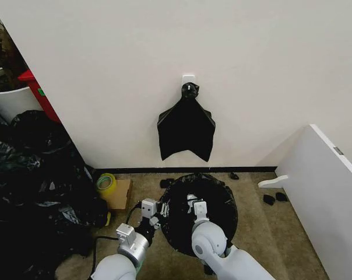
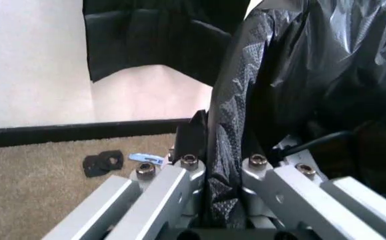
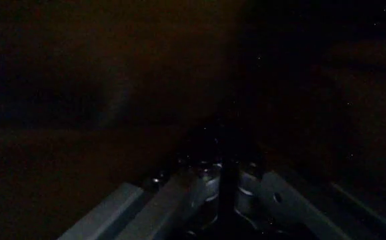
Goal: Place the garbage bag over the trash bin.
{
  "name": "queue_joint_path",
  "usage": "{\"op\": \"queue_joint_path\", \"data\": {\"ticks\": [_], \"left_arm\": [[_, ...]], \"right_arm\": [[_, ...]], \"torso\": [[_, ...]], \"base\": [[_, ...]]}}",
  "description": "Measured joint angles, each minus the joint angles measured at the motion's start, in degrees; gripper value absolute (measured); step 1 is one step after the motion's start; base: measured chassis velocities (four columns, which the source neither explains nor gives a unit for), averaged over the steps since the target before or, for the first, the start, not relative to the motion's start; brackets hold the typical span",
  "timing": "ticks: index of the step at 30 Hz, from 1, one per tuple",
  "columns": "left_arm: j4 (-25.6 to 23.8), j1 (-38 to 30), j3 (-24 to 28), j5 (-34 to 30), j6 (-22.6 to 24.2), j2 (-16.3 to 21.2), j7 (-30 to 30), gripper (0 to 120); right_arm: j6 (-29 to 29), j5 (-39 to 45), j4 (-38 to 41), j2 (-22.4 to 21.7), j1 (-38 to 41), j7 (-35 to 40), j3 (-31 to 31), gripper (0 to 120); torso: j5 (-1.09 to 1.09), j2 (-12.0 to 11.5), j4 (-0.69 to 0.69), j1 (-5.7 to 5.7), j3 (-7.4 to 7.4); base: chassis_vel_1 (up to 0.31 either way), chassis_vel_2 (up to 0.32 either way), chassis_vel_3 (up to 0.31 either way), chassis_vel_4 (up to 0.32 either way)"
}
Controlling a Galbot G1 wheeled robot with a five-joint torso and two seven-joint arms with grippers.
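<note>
A plain off-white wall (image 1: 164,46) fills the upper part of the head view, evenly lit. A black baseboard (image 1: 182,170) runs along its foot where it meets a beige-brown carpet (image 1: 263,233). A small white hook (image 1: 189,77) on the wall carries a flat black bundle (image 1: 186,127) with a knotted top. On the left, a big heap of black sacks (image 1: 30,186) lies on the floor, with a red object (image 1: 39,93) and a white container (image 1: 10,99) behind it. A roll of yellow tape (image 1: 106,183) sits on a cardboard piece (image 1: 120,195). On the right stands a white panel (image 1: 327,192), with small black scraps (image 1: 274,198) on the carpet beside it.
</note>
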Motion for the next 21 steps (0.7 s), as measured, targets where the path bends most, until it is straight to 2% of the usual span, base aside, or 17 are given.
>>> {"op": "queue_joint_path", "data": {"ticks": [4, 6, 12, 21], "left_arm": [[0.1, -0.1, 0.1, 0.0, 0.0, -0.2, 0.0, 3], [0.2, -0.2, 0.2, 0.0, 0.0, -0.2, 0.0, 3], [0.1, -0.1, 0.4, 0.0, 0.1, 0.1, 0.0, 3], [0.2, -0.2, 2.2, 0.1, -0.1, 0.1, -0.4, 3]], "right_arm": [[-6.2, 5.1, 2.8, -0.6, -0.5, 2.4, -0.9, 0], [-6.0, 6.7, 3.0, -0.2, -0.5, 2.3, -1.1, 0], [0.0, 4.9, 0.6, 0.8, 0.5, -1.3, -0.5, 0], [-3.3, 4.7, 1.1, 2.1, -1.2, 0.6, 0.1, 0]], "torso": [[-0.01, 0.0, 0.0, 0.0, 0.0], [0.0, 0.0, 0.0, 0.0, 0.0], [0.01, 0.0, 0.0, 0.0, 0.0], [0.0, 0.0, 0.0, 0.0, 0.0]], "base": [[0.0, 0.0, 0.0, 0.0], [0.0, 0.0, 0.0, 0.0], [0.0, 0.0, 0.0, 0.0], [0.0, 0.0, 0.0, 0.0]]}}
